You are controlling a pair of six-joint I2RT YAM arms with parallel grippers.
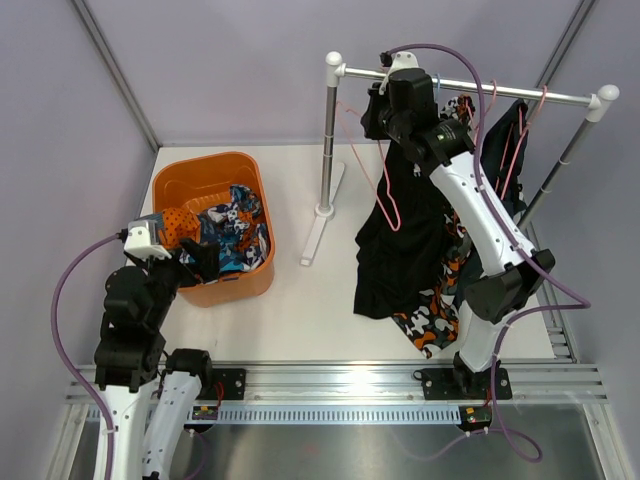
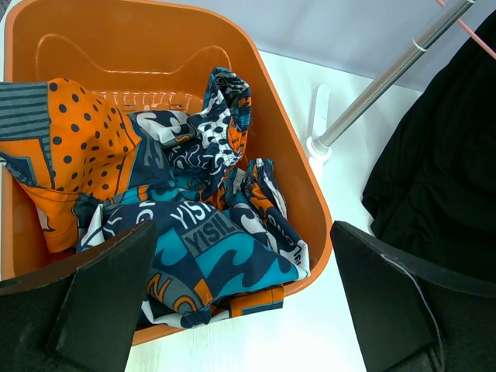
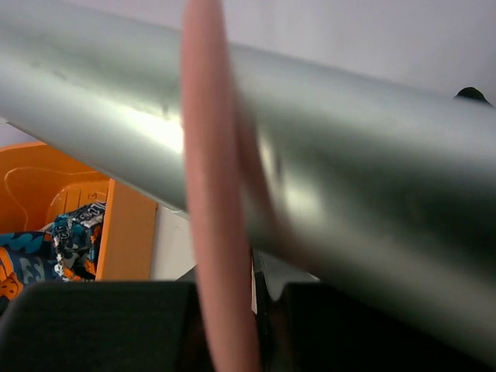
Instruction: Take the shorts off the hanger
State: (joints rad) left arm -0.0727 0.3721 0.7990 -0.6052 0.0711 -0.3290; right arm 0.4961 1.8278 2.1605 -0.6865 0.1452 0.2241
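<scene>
Seemingly, right jaws on hanger (image 3: 211,232), shorts (image 1: 398,255) below

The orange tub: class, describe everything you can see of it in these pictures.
The orange tub looks like smooth moulded plastic, a rounded rectangle with a rolled rim and sloping walls. It stands upright on the white table, at the left, apart from the rack's foot. Crumpled teal-and-orange patterned shorts lie inside, draping onto its near rim. The open left tool hangs above that rim.
</scene>
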